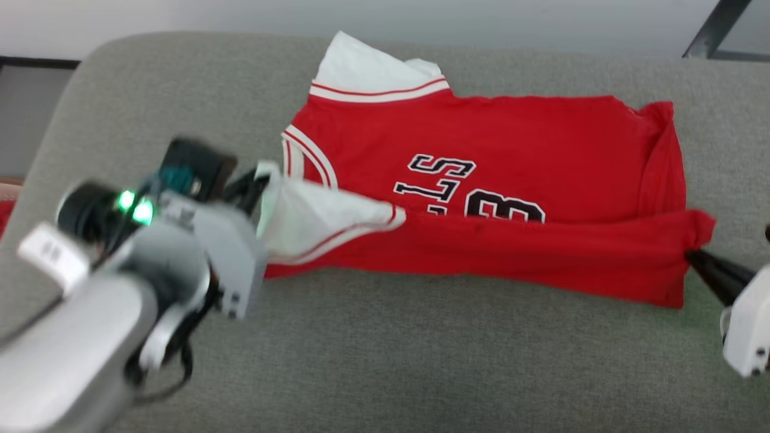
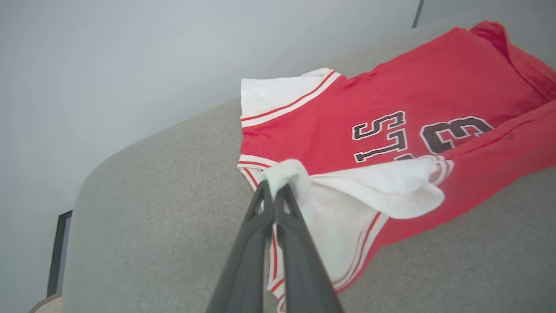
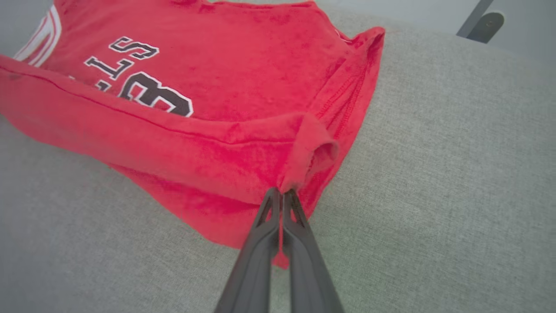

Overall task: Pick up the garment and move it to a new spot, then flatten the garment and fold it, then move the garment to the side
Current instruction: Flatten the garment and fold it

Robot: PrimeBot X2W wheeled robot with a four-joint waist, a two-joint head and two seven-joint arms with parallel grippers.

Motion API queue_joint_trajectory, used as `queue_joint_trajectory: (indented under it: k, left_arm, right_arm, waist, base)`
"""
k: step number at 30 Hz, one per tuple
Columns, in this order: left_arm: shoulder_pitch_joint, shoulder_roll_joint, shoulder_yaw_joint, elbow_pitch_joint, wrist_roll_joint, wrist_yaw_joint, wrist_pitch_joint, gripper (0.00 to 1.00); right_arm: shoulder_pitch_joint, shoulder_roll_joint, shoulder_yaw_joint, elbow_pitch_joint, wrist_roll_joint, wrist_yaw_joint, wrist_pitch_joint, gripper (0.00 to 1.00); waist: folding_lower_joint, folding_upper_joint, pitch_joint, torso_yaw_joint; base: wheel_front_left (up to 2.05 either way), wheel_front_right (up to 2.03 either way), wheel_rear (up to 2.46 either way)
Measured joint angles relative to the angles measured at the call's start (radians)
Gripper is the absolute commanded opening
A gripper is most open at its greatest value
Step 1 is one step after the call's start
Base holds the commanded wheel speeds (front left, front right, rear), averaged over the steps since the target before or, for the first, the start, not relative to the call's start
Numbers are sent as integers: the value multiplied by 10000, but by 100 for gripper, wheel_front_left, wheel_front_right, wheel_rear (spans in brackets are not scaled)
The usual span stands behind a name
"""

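The garment (image 1: pixel 511 138) lies across a grey fabric cushion (image 1: pixel 385 361), its near edge folded over the lower part of the lettering. The left pincer (image 2: pixel 274 191) is clamped on the white sleeve (image 2: pixel 347 204), probably at its cuff. The right pincer (image 3: pixel 282 193) pinches the red hem corner.

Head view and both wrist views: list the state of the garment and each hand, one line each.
garment: spread on the grey cushion, near edge folded over the chest print, partly covering it.
left hand: shut on the garment's white sleeve.
right hand: shut on its red hem corner.
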Motion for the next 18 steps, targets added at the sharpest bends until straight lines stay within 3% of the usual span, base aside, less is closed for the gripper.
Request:
queue_joint_trajectory:
  k: [12, 18]
  left_arm:
    - [-2786, -1868, -1020, 4539, 67, -2414, 194, 0]
    - [-3361, -2596, -1453, 6625, 73, -3231, 61, 0]
  right_arm:
    - [-2143, 460, 598, 1797, -546, 0, 589, 0]
    - [-2766, 566, 1018, 2337, -546, 0, 570, 0]
  waist:
    - [0, 0, 792, -318]
    - [0, 0, 1090, -328]
  base:
    - [0, 0, 0]
    - [0, 0, 0]
